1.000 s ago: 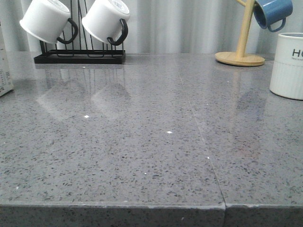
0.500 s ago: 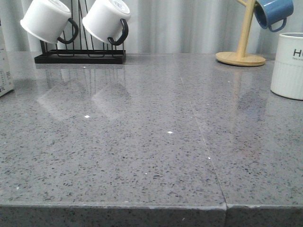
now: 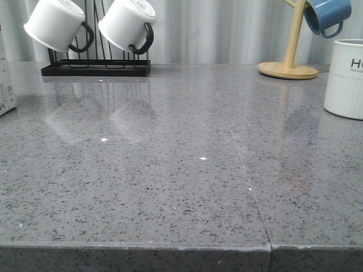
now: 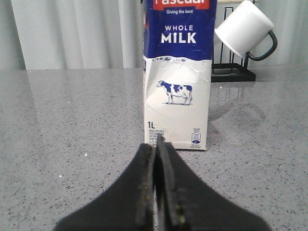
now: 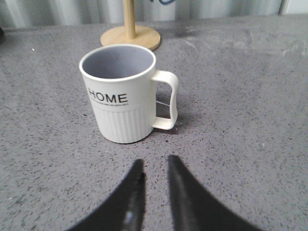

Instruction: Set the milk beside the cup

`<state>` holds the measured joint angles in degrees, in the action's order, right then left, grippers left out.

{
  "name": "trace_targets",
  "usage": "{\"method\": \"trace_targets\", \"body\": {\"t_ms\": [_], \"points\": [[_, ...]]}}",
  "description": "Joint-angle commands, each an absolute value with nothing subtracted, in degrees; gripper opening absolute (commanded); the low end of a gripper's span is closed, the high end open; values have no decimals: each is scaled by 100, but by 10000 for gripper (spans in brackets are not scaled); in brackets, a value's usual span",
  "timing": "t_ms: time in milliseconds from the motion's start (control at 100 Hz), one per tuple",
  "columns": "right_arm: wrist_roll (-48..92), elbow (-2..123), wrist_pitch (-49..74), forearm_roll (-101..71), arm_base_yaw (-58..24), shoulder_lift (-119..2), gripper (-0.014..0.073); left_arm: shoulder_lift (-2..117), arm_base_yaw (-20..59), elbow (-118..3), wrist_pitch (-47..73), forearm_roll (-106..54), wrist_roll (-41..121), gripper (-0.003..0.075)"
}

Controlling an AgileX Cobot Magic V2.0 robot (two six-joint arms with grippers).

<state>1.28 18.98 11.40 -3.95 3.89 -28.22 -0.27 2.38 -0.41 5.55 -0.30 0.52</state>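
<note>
The milk carton (image 4: 177,77), white with a dark blue top, "WHOLE MILK" and a cow picture, stands upright on the grey counter; only its edge (image 3: 5,85) shows at the far left of the front view. My left gripper (image 4: 156,144) is shut and empty, just short of the carton's base. The white "HOME" cup (image 5: 126,94), ribbed below, handle to its side, stands on the counter; it shows at the right edge of the front view (image 3: 344,79). My right gripper (image 5: 154,163) is open a little and empty, just short of the cup. Neither gripper shows in the front view.
A black rack (image 3: 95,67) with two white black-handled mugs (image 3: 57,24) stands at the back left; one such mug (image 4: 244,30) is behind the carton. A wooden mug tree (image 3: 288,69) with a blue mug (image 3: 326,14) stands at the back right. The counter's front edge (image 3: 170,248) is near.
The front view has shifted very slightly; nothing on the counter has moved.
</note>
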Motion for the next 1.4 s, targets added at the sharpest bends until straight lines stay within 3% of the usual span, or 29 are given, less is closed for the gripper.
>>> {"method": "trace_targets", "body": {"t_ms": [0, 70, 710, 980, 1390], "points": [[132, 2117, 95, -385, 416, -3292, 360, -189, 248, 301, 140, -67, 37, -20], [132, 2117, -433, -385, 416, -3694, 398, -189, 248, 301, 140, -67, 37, -20], [198, 2117, -4199, -385, 416, -7259, 396, -189, 248, 301, 140, -67, 37, -20], [198, 2136, -4983, -466, 416, -8026, 388, -189, 248, 301, 140, -67, 37, -20], [198, 2556, -5189, -535, 416, -8527, 269, -189, 248, 301, 140, -67, 37, -20]]}}
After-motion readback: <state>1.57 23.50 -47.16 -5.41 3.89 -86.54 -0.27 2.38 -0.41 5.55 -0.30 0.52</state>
